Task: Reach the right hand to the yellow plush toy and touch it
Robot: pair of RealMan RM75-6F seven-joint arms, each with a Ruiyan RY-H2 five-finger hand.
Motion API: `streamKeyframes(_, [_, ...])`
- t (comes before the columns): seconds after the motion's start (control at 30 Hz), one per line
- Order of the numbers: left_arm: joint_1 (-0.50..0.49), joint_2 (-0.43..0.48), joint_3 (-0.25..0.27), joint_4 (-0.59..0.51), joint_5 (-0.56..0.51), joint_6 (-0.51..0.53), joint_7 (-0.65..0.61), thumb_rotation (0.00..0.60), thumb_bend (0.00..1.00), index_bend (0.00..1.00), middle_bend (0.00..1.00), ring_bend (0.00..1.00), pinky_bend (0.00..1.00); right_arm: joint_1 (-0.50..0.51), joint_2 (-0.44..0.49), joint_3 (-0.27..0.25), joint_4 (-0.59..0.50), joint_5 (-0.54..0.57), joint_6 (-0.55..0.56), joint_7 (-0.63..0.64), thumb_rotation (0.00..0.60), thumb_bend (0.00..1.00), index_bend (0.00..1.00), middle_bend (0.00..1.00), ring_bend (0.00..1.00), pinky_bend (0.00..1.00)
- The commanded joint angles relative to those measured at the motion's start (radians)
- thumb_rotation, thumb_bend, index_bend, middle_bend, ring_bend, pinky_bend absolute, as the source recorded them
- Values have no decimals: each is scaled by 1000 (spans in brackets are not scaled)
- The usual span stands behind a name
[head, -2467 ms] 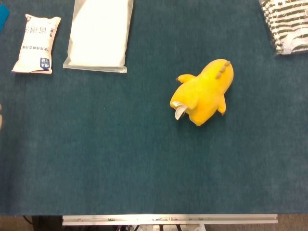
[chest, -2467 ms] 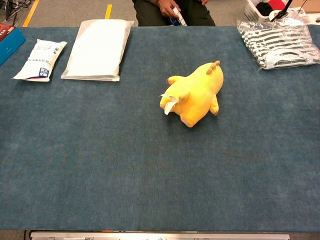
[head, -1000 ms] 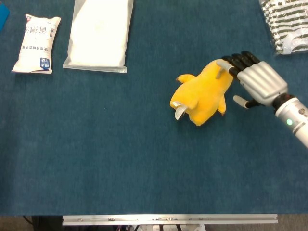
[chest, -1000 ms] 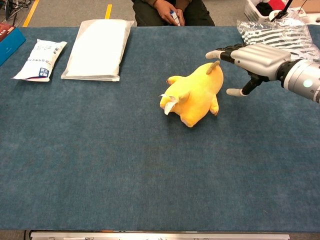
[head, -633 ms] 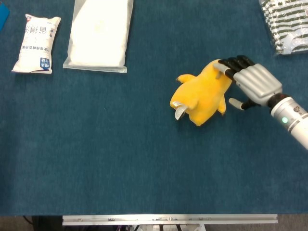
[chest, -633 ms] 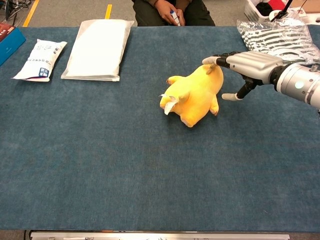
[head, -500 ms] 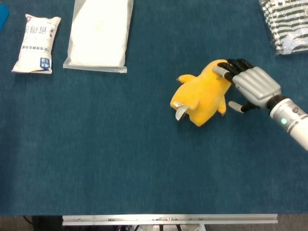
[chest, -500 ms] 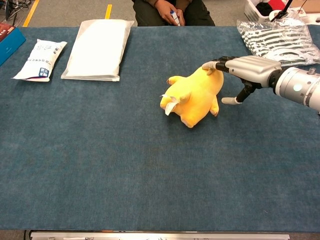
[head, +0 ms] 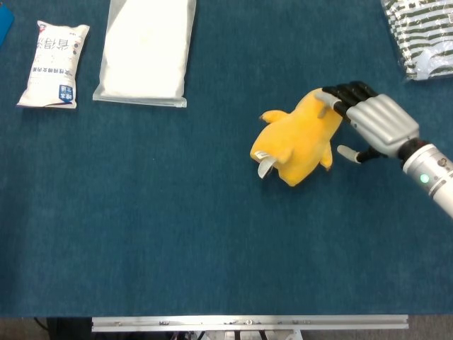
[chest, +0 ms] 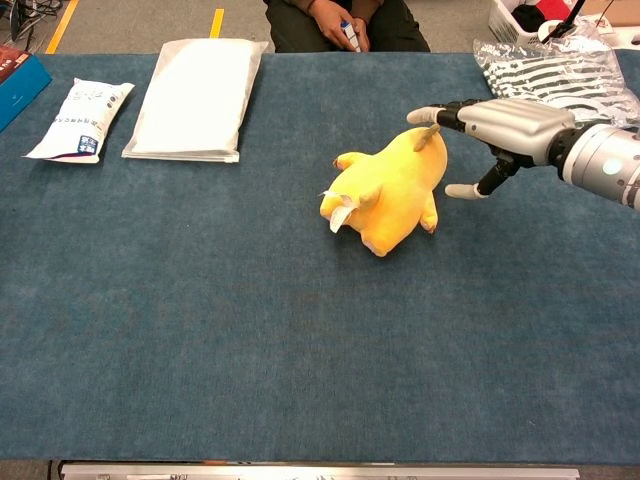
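The yellow plush toy (head: pixel 299 139) lies on its belly right of centre on the blue table (head: pixel 177 227), white tag at its near-left end. The right hand (head: pixel 374 124) comes in from the right edge, palm down, fingers spread and holding nothing, thumb dropped toward the cloth just right of the toy. From the head view the pale fingertips (head: pixel 338 95) sit over the toy's far-right end; from the chest view they hover at the little brown nub on top, and whether they actually touch it cannot be told. Far left, a small white packet of disposable underwear lies beside a flat white bag (head: pixel 146 49). A striped bundle in plastic (chest: pixel 560 85) sits at the far right. The left hand shows in neither view.
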Motion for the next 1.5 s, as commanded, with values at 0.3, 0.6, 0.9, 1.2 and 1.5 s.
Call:
streamKeyframes(0.3, [-2, 0, 0, -3, -3, -8, 4, 600, 384, 487, 476, 359, 416, 7, -38, -33, 39, 10, -25, 9, 579, 276, 0, 77, 0, 0])
streamKeyframes(0.6, [-12, -3, -2, 1, -9, -25, 1, 600, 384, 487, 476, 359, 416, -21, 34, -5, -32, -39, 94, 15, 580, 276, 0, 88, 0, 0])
streamKeyframes(0.9, [-27, -18, -4, 22, -9, -45, -2, 600, 384, 487, 476, 359, 416, -179, 112, -50, -116, -39, 359, -145, 580, 276, 0, 117, 0, 0])
streamKeyframes(1.2, [-41, -61, -11, 73, 14, -35, -2, 600, 384, 487, 476, 359, 416, -376, 195, -96, -193, -54, 647, -256, 586, 277, 0, 198, 8, 0])
streamKeyframes(1.5, [-46, -94, -14, 109, 43, -11, -22, 600, 384, 485, 476, 360, 415, -467, 221, -117, -225, -85, 729, -261, 599, 278, 0, 205, 29, 0])
